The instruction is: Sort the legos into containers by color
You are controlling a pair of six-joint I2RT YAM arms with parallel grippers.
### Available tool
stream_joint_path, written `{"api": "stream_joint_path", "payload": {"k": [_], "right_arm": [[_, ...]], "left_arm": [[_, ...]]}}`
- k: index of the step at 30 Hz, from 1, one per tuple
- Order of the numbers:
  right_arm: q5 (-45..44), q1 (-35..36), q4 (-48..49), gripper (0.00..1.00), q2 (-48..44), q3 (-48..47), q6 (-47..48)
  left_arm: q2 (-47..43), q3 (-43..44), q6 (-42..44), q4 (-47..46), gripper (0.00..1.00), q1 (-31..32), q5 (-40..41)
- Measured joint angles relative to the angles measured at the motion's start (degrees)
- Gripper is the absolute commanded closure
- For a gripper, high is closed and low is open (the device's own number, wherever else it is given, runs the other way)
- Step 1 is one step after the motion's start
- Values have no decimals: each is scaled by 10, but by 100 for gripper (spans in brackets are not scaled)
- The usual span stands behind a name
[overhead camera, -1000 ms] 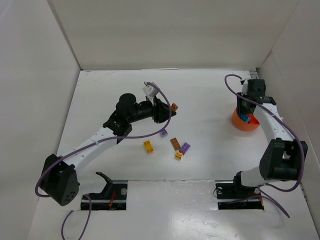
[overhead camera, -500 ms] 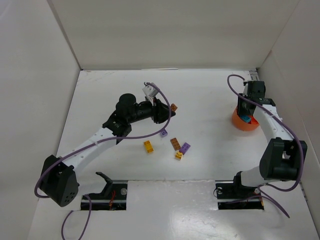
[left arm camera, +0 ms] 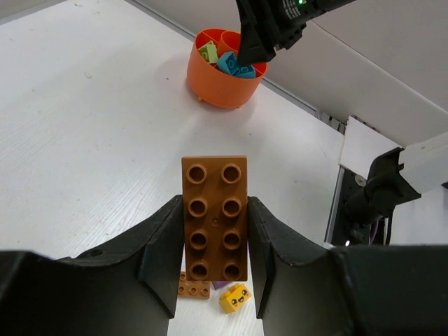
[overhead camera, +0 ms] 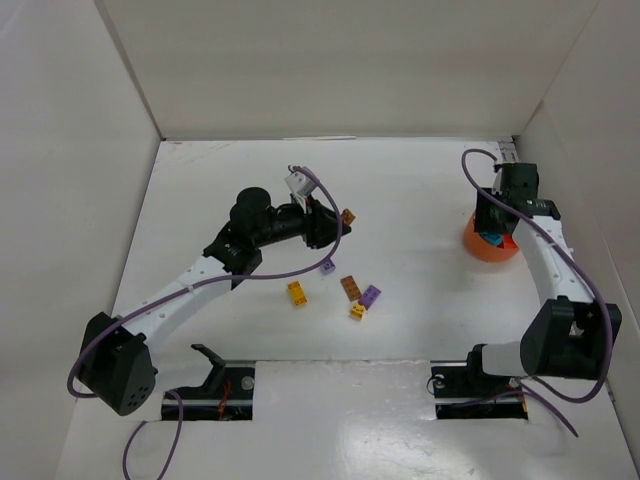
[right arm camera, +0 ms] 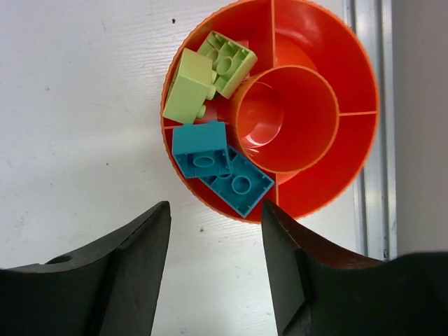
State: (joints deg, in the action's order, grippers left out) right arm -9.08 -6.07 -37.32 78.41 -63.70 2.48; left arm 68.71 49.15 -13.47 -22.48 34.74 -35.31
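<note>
The left gripper is clamped on a brown brick, gripping its long sides with the studs up, and holds it above the middle of the table. The right gripper hovers over the orange bowl, which sits close to the table's right edge. Its jaws are apart with nothing between them.

Inside the bowl, two teal bricks lie in one section and two pale green bricks in the one beside it. The other sections look bare.

So the job is partly done, and the brown brick looks like the next delivery. The left arm will likely pass it to the right gripper mid-table, and it needs an unused section, not the teal or green one. The right arm likely has to come over for the brick first.

Five more pieces wait mid-table: a yellow brick, a second brown one, a purple brick, a small yellow piece and a small purple piece.
</note>
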Motion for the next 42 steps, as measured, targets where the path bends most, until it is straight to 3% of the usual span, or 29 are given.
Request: {"api": "stream_joint_path", "payload": {"k": [7,14,21,32,34,38,42], "right_arm": [[49,-3,-24,40,-58,-22,14],[367,8,-8,36,-110,-26,29],[550,154,67,35,-112,-26,-52],[591,297,186,39,-71,-43,-173],[582,305,186,39,-61,-47,-176],[561,311,184,49,-51,-52,-179],[548,316,183,49,-44,-58,-181]], "left_arm": [[0,6,50,19,100,0,-54],[3,34,151,75,100,4,-84],[20,65,215,116,100,51,-16],[22,70,241,129,100,88,66],[20,71,241,138,100,90,75],[19,71,241,145,100,89,88],[14,70,241,147,100,89,99]]}}
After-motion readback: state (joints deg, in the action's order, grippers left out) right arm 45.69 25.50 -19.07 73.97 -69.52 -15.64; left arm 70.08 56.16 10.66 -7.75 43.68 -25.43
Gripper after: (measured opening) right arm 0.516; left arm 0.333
